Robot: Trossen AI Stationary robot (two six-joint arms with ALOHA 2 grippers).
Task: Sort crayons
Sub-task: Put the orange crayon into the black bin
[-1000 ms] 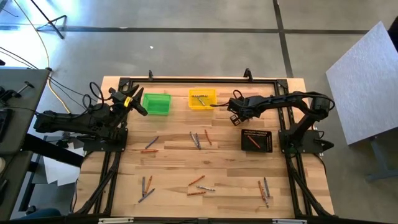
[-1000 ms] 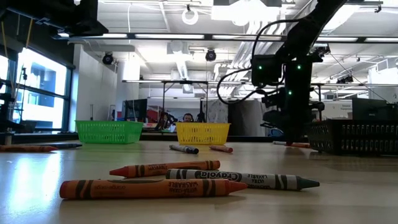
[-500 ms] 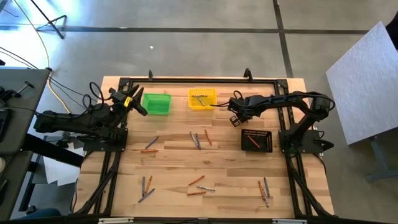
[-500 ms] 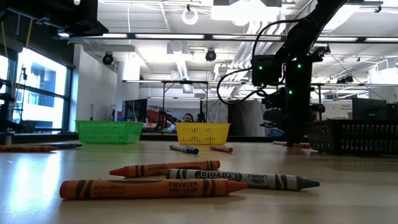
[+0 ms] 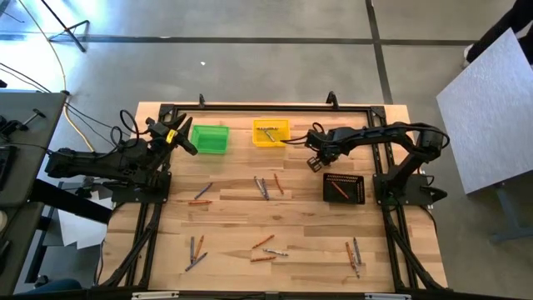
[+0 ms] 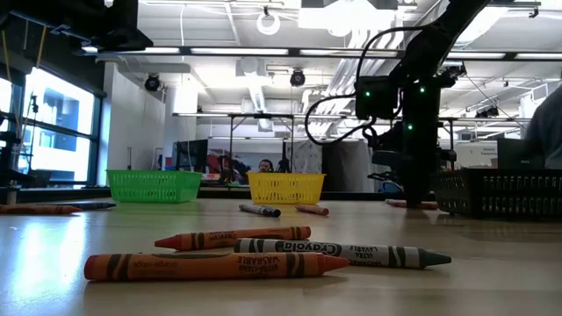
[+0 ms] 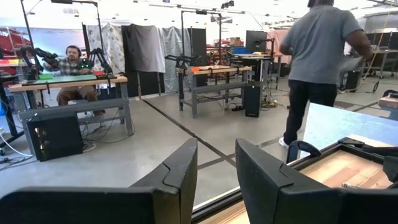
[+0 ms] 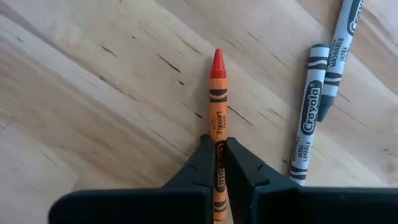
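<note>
Crayons lie in loose groups on the wooden table [image 5: 233,221]: orange-red and grey ones at the middle [image 5: 265,187], left [image 5: 200,197] and along the near side [image 5: 265,248]. My right gripper [image 5: 315,161] hangs between the yellow bin [image 5: 271,132] and the black bin [image 5: 344,188], shut on an orange-red crayon [image 8: 217,93]. Two grey crayons [image 8: 309,115] lie flat on the wood beside it. My left gripper [image 5: 179,140] waits open by the green bin [image 5: 209,138], its fingers [image 7: 177,180] facing the room. My right gripper [image 8: 219,146] pinches the orange-red crayon between its two fingers, on the wrapped shaft [image 8: 217,127] behind the middle. The crayon runs along the fingers, its red tip [image 8: 217,61] pointing away from them. Whether it lies on the wood or is lifted, I cannot tell.
The yellow bin holds a few crayons and the black bin holds one orange-red crayon [image 5: 339,189]. More crayons lie at the near left [image 5: 195,250] and near right [image 5: 353,254]. Three crayons [image 6: 263,254] lie close in front of the low camera. A person [image 7: 320,68] stands beyond the table.
My right gripper has shut on the orange-red crayon, staying between the yellow and black bins.
</note>
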